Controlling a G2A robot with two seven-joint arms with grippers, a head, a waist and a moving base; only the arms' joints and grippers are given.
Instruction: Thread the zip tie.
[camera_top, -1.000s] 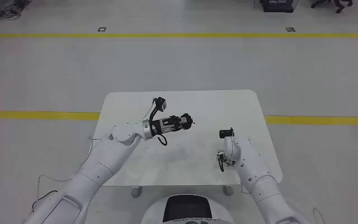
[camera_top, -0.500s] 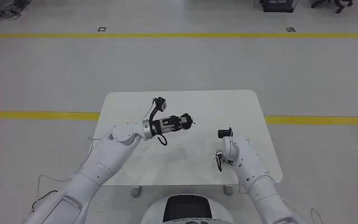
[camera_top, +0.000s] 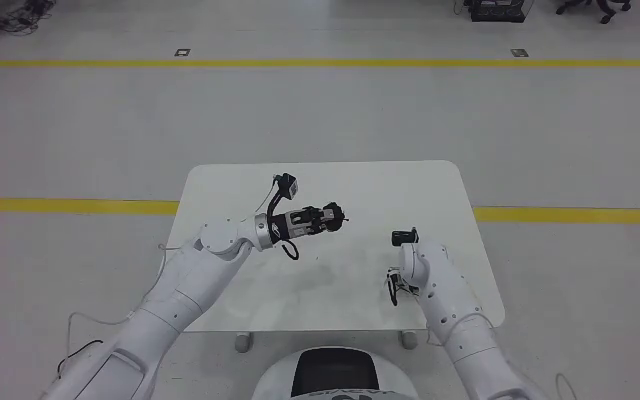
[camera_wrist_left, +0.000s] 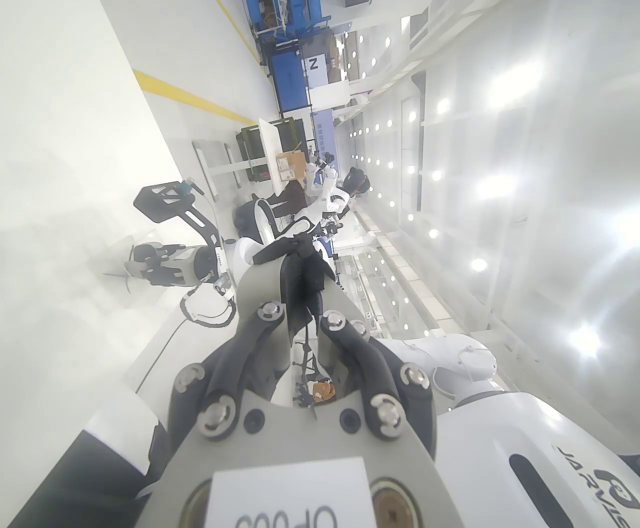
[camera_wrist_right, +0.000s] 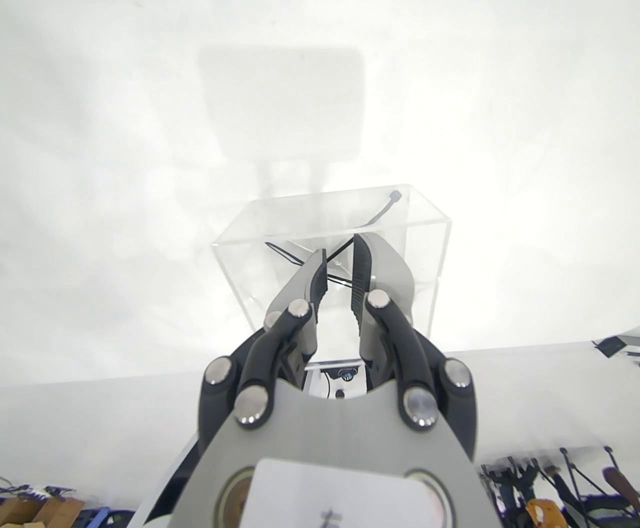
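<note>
A black zip tie (camera_wrist_right: 382, 210) lies slanted inside a clear plastic box (camera_wrist_right: 430, 250), with a second black strand (camera_wrist_right: 280, 250) beside it. My right gripper (camera_wrist_right: 340, 244) hangs just above the box, open, and the tie's strap runs under the gap between its fingertips. In the top view this right gripper (camera_top: 393, 290) points down over the table's right front part. My left gripper (camera_top: 338, 213) is held in the air above the table's middle. Its fingers (camera_wrist_left: 299, 245) are shut, and I see something black between their tips. It faces the right gripper (camera_wrist_left: 127, 267).
The white table (camera_top: 400, 190) is bare around the box, with open surface at the back and left. Its front edge lies close to the right arm. Yellow floor lines run behind and beside the table.
The right arm has shifted only by a hair over the box. The left arm has kept still.
</note>
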